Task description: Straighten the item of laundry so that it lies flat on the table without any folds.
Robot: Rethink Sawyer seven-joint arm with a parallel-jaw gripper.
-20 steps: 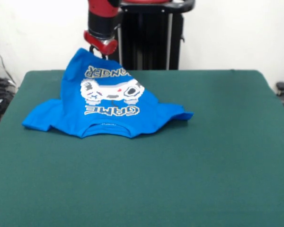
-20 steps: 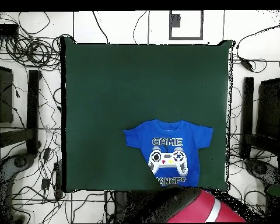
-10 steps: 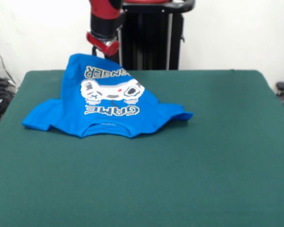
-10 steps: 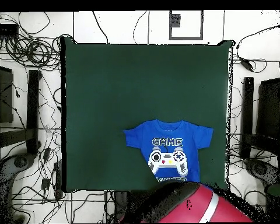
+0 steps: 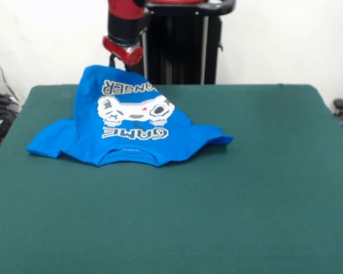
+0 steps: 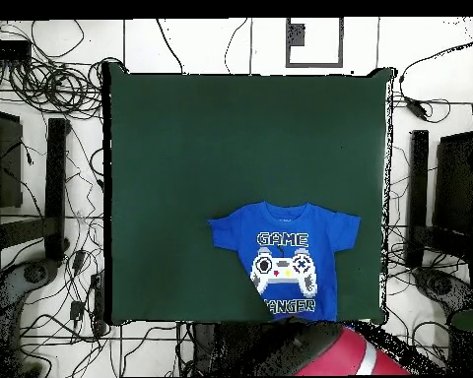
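**Q:** Where's the shirt, and what's your claw doing?

**A:** The blue T-shirt (image 5: 126,123) sits print-up on the green bench (image 5: 228,194), close to the edge by my pedestal. Its collar and both sleeves lie on the felt, while the hem end stands up in a peak right under my claw (image 5: 122,55). Whether my claw is clamped on that hem or has let go, I cannot tell; the fabric and my wrist hide it.

**Q:** What could go wrong from here?

**A:** I'd guess the hem is the trouble. If the raised part drops straight down, it may buckle or fold under itself instead of lying flat. It's also right at the bench edge in the overhead view, so pulling further my way could drag the hem off the bench. One sleeve looks slightly curled, and that wrinkle could stay in.

**Q:** Any writing you can read?

**A:** "GAME" in white pixel letters beside a white and grey game-controller print (image 6: 283,273). The second word reads partly, "ANGER" in the overhead view, with its start hidden. No brand label shows.
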